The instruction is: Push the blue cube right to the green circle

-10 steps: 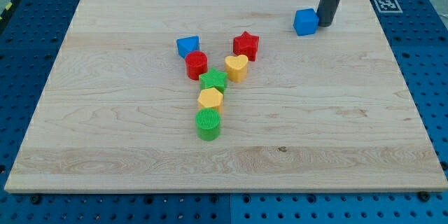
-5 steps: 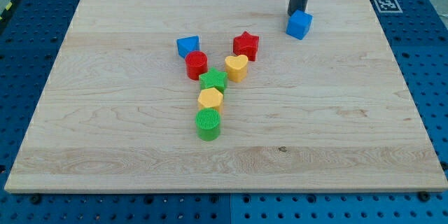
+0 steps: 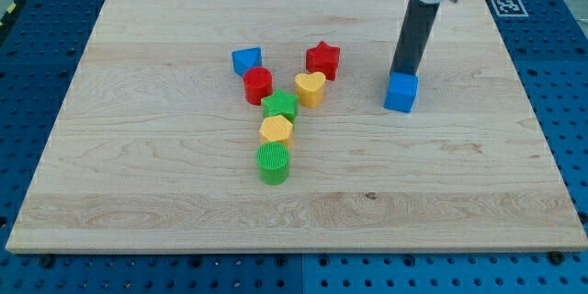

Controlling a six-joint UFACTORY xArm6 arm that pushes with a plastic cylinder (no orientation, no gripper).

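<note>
The blue cube (image 3: 401, 92) sits on the wooden board, right of the block cluster. My tip (image 3: 401, 74) rests against the cube's top side, the rod rising toward the view's top. The green circle (image 3: 273, 163) is a ribbed green cylinder at the bottom of the cluster, well to the left of and below the blue cube.
The cluster holds a blue angular block (image 3: 246, 60), a red cylinder (image 3: 258, 84), a red star (image 3: 322, 58), a yellow heart (image 3: 310, 89), a green star (image 3: 280, 106) and a yellow hexagon (image 3: 276, 130). The board's right edge (image 3: 528, 101) borders a blue pegboard.
My tip moved from the cube's right side to its top side, then pushed the blue cube down the view, from near the board's top edge to mid-height.
</note>
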